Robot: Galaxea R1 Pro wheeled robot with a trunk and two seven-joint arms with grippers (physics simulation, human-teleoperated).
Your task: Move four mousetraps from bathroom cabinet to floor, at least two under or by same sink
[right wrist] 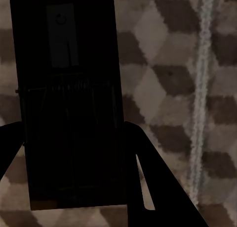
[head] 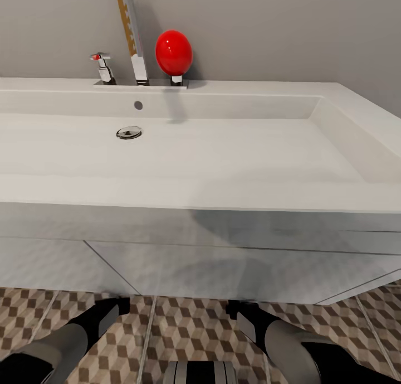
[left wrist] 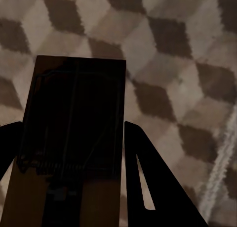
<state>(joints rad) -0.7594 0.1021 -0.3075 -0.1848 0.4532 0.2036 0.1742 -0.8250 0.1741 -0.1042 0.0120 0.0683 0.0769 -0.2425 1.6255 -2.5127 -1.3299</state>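
A dark, shadowed mousetrap (left wrist: 74,98) lies flat between the fingers of my left gripper (left wrist: 71,133), which is shut on it just above the cube-patterned bathroom floor (left wrist: 168,54). My right gripper (right wrist: 71,130) is shut on a second mousetrap (right wrist: 64,83) over the same tiles (right wrist: 163,103). In the head view both grippers, left (head: 118,306) and right (head: 238,309), hang low in front of the white vanity (head: 200,261), under the front edge of the bathroom sink (head: 223,150). The cabinet is in view.
A chrome faucet (head: 133,33) and a red egg-shaped object (head: 174,52) stand at the sink's back edge against a grey wall. Patterned floor (head: 189,328) shows between my arms. Pale grout lines (right wrist: 201,88) run beside the right gripper.
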